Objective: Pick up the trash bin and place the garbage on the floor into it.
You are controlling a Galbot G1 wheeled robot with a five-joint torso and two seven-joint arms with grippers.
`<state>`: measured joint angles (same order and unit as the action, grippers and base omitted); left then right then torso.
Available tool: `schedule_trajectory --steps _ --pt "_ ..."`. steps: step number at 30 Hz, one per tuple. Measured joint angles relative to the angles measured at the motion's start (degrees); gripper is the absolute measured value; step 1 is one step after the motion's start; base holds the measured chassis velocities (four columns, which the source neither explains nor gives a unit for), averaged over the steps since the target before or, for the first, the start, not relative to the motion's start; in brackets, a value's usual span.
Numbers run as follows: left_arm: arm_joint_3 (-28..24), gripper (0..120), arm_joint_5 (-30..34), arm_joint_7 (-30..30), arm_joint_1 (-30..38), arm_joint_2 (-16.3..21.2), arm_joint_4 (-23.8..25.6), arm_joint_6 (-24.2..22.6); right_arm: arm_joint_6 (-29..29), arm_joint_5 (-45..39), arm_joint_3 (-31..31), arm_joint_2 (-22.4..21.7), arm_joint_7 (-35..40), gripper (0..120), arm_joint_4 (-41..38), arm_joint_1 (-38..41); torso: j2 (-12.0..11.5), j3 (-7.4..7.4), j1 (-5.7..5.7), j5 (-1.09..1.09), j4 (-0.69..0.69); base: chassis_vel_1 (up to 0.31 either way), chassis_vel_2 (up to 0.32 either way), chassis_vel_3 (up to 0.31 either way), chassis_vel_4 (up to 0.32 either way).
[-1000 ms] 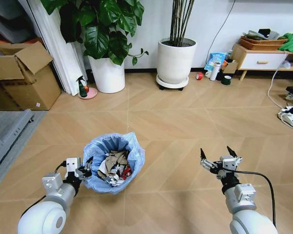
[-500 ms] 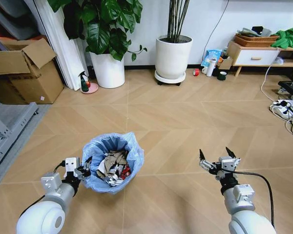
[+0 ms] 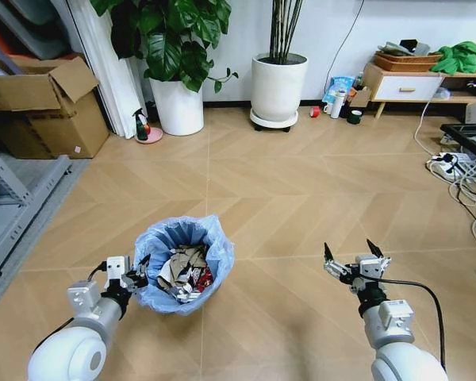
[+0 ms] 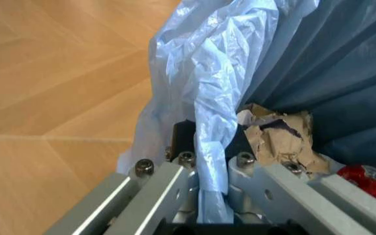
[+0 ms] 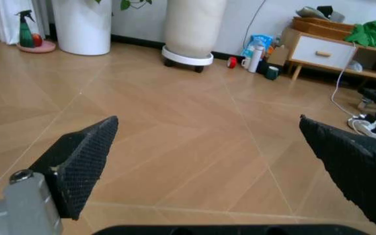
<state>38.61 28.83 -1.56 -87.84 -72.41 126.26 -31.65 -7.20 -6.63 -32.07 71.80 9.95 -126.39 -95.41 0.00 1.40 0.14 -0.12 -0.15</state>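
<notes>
Clamping bag-lined rim of trash bin [image 3: 184, 266], left gripper [image 3: 135, 279] pinches blue liner between fingers [image 4: 175, 183]. Bin sits low, front-left, on floor [image 3: 301, 198], with garbage [image 3: 184, 274] inside: brown paper, red wrapper. Right gripper [image 3: 355, 259] hangs spread wide, empty, over bare floor. No legible writing.

we see the floor [image 3: 301, 190], tan wood-look boards in a chevron with thin pale seams. on it near the far wall stand two white pots [image 3: 180, 107], one on a wheeled base [image 3: 274, 121], a green spray bottle [image 3: 141, 125] beside a pink dish, a cardboard box [image 3: 51, 111] at left, a red roll [image 3: 314, 112] and cables [image 3: 460, 171] at right. the bin [image 3: 184, 266] is nearest us; we cannot tell whether it touches the floor
</notes>
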Motion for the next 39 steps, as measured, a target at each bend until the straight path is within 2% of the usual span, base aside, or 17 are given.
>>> schedule_trajectory --steps 11,24,28,32,36,37,39 --pt "-0.2 0 -0.2 0.1 -0.1 -0.3 0.0 0.1 0.9 -0.2 0.0 -0.1 -0.3 100 0.3 -0.2 0.0 -0.01 -0.02 0.01 0.0 0.139 -0.141 -0.15 0.137" --pt "0.0 0 -0.2 0.0 -0.4 -0.3 0.6 0.2 1.6 -0.2 0.2 0.3 -0.7 100 0.8 -0.1 0.0 0.0 0.0 0.01 0.0 0.005 -0.004 -0.002 0.004" --pt "0.6 0 0.2 -1.7 -0.9 -0.4 1.7 -0.1 2.0 -0.1 0.2 0.4 -0.7 100 0.9 0.0 0.0 0.0 0.0 0.01 0.0 0.0 0.0 0.0 0.0" --pt "1.4 0 0.7 -6.1 -1.7 -0.9 2.3 -2.1 2.3 -0.1 0.3 0.6 -0.7 100 1.1 0.3 0.0 0.0 0.0 0.01 0.0 0.0 0.0 0.0 0.0" --pt "0.7 0 1.9 -15.7 -3.1 -1.4 2.5 -5.5 2.4 0.0 0.3 1.0 -0.7 100 1.2 0.7 0.0 0.0 0.0 0.02 0.01 0.0 0.0 0.0 0.0" --pt "0.7 0 1.9 -15.7 -3.1 -1.4 2.5 -5.5 2.4 0.0 0.3 1.0 -0.7 100 1.2 0.7 0.0 0.0 0.0 0.02 0.01 0.0 0.0 0.0 0.0" --pt "-0.7 0 3.0 -19.9 -3.0 -2.1 1.9 -6.1 2.5 0.1 0.3 1.2 -0.7 100 1.2 0.7 0.0 0.0 0.0 0.02 0.01 0.0 0.0 0.0 0.0"
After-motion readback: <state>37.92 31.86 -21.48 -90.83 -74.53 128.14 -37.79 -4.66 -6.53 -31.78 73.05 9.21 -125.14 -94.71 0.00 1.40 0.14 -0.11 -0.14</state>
